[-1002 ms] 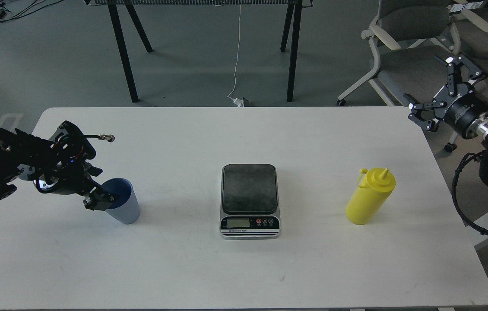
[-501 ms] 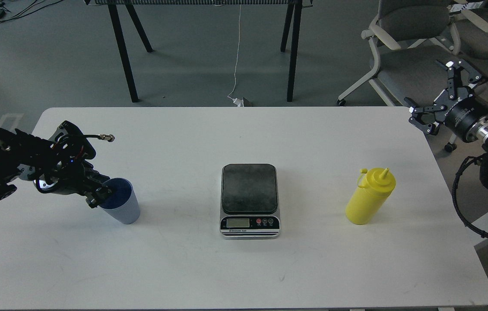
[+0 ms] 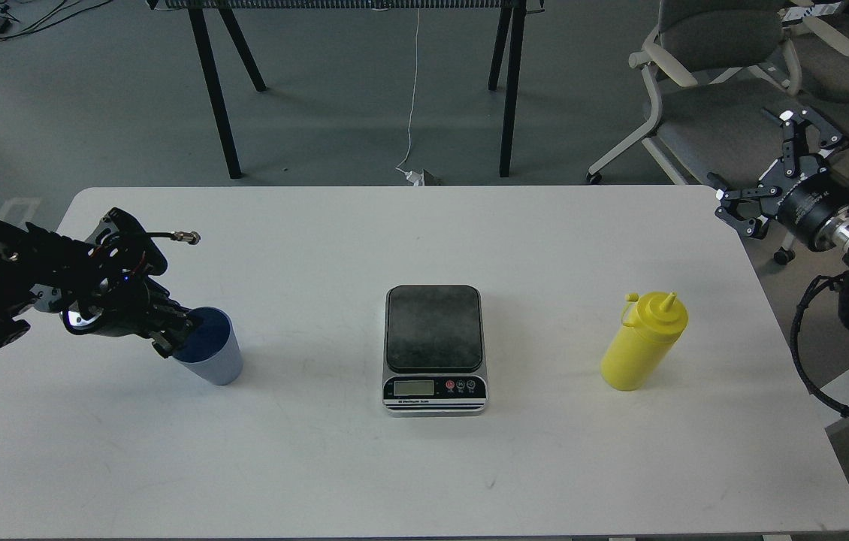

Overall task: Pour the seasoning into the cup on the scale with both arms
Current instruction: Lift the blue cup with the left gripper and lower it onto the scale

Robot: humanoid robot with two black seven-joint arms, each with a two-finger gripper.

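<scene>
on the white rounded-corner surface (image 3: 334, 466) a flat rectangular kitchen scale (image 3: 434, 349) with a dark grey weighing plate and a silver front strip sits near the middle, its plate bare and its lcd display and small red and black buttons facing the near edge

well to the left of the scale stands the small light-blue tapered plastic cup (image 3: 211, 358), upright with its dark inside showing. the left end effector (image 3: 178, 335) of the black cabled left arm (image 3: 34, 282) is at the cup's left rim, with one finger seemingly dipping inside the mouth and the rest against the outer wall; it is too dark to tell whether the fingers are clenched on the rim or loose

well to the right of the scale stands the yellow plastic squeeze bottle (image 3: 644, 342) with a pointed nozzle and a small tethered cap, upright on the surface and touched by nothing

the right end effector (image 3: 774, 169) hangs beyond the far right corner of the surface, over the floor, well apart from the bottle, its two black fingers spread wide and holding nothing
</scene>
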